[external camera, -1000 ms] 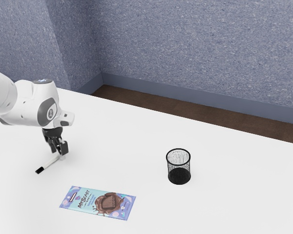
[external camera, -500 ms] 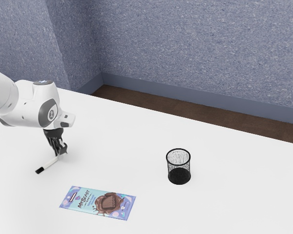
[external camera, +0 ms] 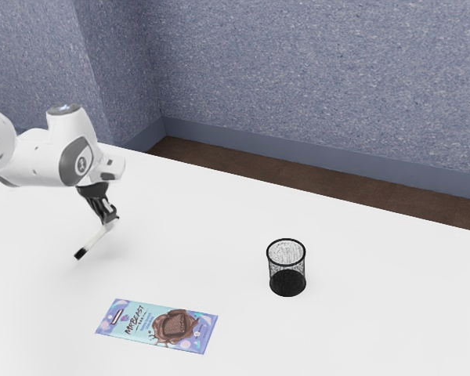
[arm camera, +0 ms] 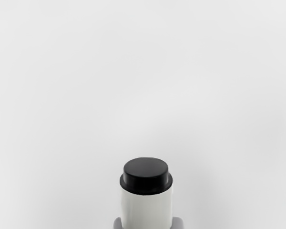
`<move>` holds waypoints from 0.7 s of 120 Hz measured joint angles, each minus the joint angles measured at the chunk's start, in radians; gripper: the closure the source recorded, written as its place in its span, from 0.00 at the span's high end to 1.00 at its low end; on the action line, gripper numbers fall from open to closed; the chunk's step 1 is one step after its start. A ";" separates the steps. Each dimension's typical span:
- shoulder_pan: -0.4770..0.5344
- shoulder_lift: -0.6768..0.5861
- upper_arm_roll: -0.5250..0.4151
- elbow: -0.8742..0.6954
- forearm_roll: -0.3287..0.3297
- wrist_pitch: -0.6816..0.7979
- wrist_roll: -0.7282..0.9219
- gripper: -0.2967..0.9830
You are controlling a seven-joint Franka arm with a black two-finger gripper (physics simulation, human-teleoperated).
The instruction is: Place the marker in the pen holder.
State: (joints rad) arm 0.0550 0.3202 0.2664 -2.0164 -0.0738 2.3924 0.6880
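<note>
One black two-finger gripper (external camera: pixel 109 217): gripping, its fingers standing about a barrel's width apart and pressing from both sides; the white jointed arm (external camera: pixel 43 163) is bearing it, the only arm working here.
Slim white marker with a black end (external camera: pixel 98 236): hanging from the fingertips and seemingly riding clear of the table; its long axis is slanting, the black end pointing low toward the exterior view's left.
Blue-and-purple chocolate bar in a printed wrapper (external camera: pixel 157 325): lying flat on the smooth white table (external camera: pixel 360 329), well apart from the marker and probably not getting in the way.
Round black wire-mesh pen holder (external camera: pixel 287 269): standing upright and empty, mouth facing up, well apart from the gripper toward the exterior view's right.
Marker to holder: the low black end is pointing away from the holder, so the coming carry is likely needing height, then a steeper marker over the mouth.
Risk: a slanting barrel could be catching the rim and tipping the light mesh.
Speckled blue-grey wall (external camera: pixel 313 86): rising behind everything.
</note>
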 joint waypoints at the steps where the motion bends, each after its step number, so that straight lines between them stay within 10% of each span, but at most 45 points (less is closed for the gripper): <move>1: 0.000 -0.010 -0.004 -0.003 -0.002 0.005 -0.001 0.18; 84: -0.013 -0.261 -0.280 -0.038 -0.057 0.200 -0.088 0.17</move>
State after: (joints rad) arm 0.0420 0.0592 -0.0132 -2.0540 -0.1310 2.5921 0.6001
